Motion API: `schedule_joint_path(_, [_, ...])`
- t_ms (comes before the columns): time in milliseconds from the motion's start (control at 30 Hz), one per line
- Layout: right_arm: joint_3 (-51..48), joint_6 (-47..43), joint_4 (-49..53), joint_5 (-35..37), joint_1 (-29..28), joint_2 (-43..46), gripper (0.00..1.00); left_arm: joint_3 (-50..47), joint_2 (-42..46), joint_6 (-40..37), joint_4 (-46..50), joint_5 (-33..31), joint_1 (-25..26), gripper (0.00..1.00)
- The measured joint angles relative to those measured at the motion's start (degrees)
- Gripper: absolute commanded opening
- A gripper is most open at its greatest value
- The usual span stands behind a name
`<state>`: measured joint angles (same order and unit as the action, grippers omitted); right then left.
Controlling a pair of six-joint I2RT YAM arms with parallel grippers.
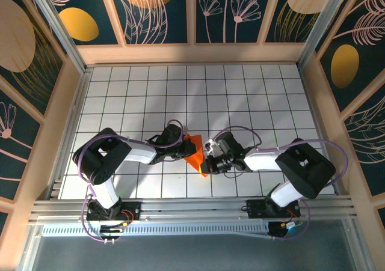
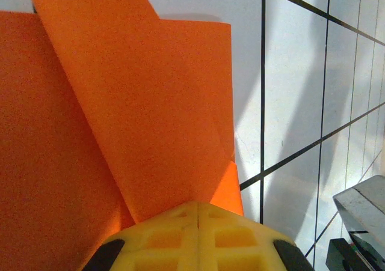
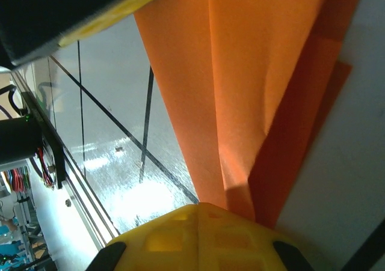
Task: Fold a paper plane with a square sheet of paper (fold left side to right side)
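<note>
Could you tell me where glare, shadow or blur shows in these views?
Top external: soft grey shadows cross the white gridded table. Left wrist: the folded bright orange paper is sharp, the yellow fingertips slightly blurred. Right wrist: glare whitens the table lower left.

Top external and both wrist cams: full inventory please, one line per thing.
table: 1, white tiles with dark grid, centre.
paper sheet: 1, bright orange, folded in layers, on table, front centre.
wall panels: several, dark blue with gold prints, around three sides.
rail: 1, silver, near edge.
left gripper: 1, black with yellow fingers, shut, tip at paper's left side.
right gripper: 1, same colours, shut, tip at paper's right side.
</note>
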<state>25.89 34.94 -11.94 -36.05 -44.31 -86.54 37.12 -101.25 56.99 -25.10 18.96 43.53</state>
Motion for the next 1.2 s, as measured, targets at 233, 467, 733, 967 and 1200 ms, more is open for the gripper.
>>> schedule_joint_path(233, [-0.48,0.17,-0.66,0.0,-0.48,0.0,0.0,0.0,0.0,-0.17,0.0,0.0,0.0,0.0])
schedule_joint_path(467, [-0.57,0.2,-1.03,0.02,-0.76,0.0,0.0,0.0,0.0,-0.39,0.0,0.0,0.0,0.0])
schedule_joint_path(733, [-0.57,0.15,-0.79,0.61,-0.94,0.0,0.0,0.0,0.0,-0.39,0.0,0.0,0.0,0.0])
schedule_joint_path(967, [-0.57,0.13,-0.7,1.53,-1.53,0.0,0.0,0.0,0.0,-0.39,0.0,-0.09,0.04,0.0])
schedule_joint_path(1200, [-0.98,0.15,-0.94,2.19,-2.1,0.2,0.0,0.0,0.0,-0.39,0.0,-0.11,0.04,0.0])
